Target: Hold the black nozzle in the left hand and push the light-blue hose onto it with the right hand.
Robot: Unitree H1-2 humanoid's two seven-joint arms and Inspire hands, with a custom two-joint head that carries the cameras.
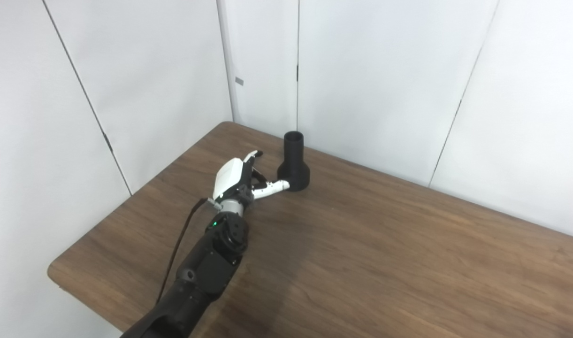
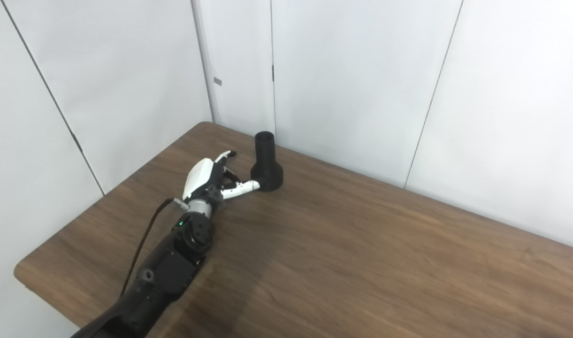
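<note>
The wooden table (image 1: 361, 244) fills the lower frame, and the black nozzle (image 1: 294, 162) stands upright near its far edge, upper centre, long axis vertical. The left hand (image 1: 239, 178) sits just left of the nozzle's flared base, fingers spread and empty, thumb tip at or touching the base. No right hand or hose is in view.

No readable text, label, brand, number or sign appears on anything in either view.
</note>
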